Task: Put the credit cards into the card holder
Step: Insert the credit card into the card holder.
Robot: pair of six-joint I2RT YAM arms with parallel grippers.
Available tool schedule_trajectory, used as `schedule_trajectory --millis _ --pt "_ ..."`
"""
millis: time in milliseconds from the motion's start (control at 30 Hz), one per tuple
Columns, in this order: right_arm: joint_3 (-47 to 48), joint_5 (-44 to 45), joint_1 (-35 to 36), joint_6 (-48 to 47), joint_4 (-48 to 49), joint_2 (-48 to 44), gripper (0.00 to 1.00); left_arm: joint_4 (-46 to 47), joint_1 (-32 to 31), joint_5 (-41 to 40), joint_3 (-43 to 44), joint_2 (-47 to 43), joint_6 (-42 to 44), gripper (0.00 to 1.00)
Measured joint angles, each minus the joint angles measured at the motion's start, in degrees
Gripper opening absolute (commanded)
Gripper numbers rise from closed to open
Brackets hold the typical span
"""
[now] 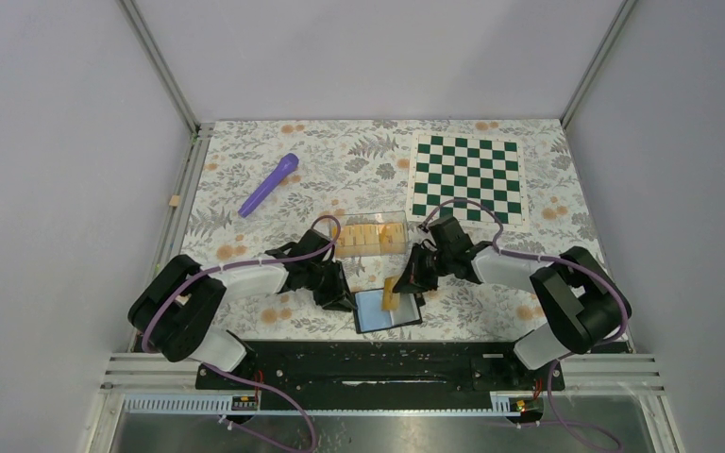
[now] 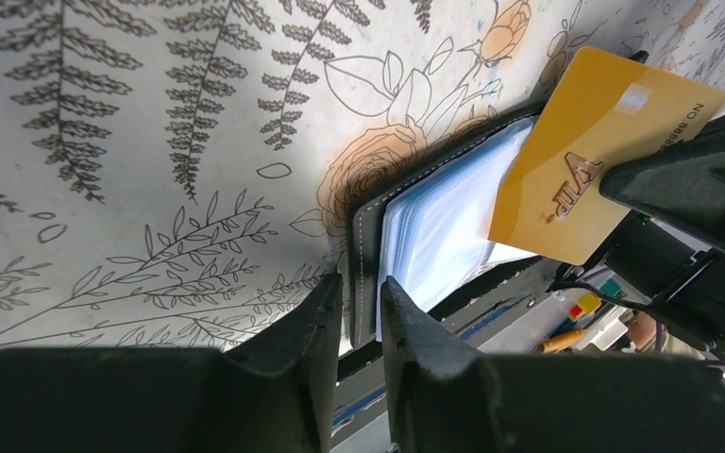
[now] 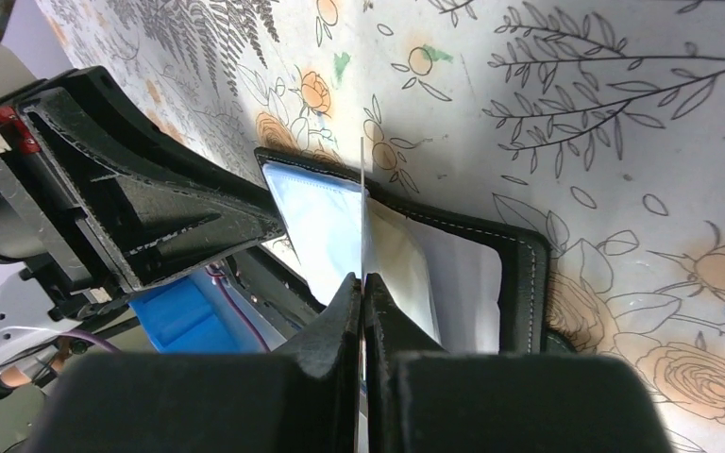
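Orange credit card (image 2: 576,142) embossed "VIP" being pinched by right gripper (image 3: 362,281), card holder (image 2: 366,250) being straddled by left gripper (image 2: 362,288), grip unclear.

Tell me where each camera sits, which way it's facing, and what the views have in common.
Top: above and behind the bases, looking down on the table; left arm and right arm show.
Left wrist: on the left arm, low, facing the open wallet; left end effector straddles its edge.
Right wrist: on the right arm, looking down at the wallet; right end effector pinches a card edge-on.
Shared: all three show wallet and card.
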Motion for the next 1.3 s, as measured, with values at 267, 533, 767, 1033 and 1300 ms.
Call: schedule_trajectory --millis 267,533,767,1033,1300 --pt "0.3 1.0 3.1 0.7 -0.2 0.6 0.00 -0.2 0.0 -0.2 0.0 0.4 0.4 0.07" --pt "0.0 0.9 3.9 1.6 0.4 0.6 0.00 -0.3 0.0 -0.2 0.0 0.7 0.5 0.00" --pt "-0.9 0.5 3.9 2.8 1.1 0.4 0.00 -0.5 0.1 -0.2 0.2 0.9 0.9 0.00" --pt "-0.9 0.5 4.7 2.8 -2.4 -1.1 0.00 -1.9 0.1 -0.3 1.9 2.3 1.9 0.00" --pt "-0.9 0.2 4.7 2.8 -4.4 -2.3 0.00 -2.1 0.1 -0.2 2.9 3.3 2.4 0.00"
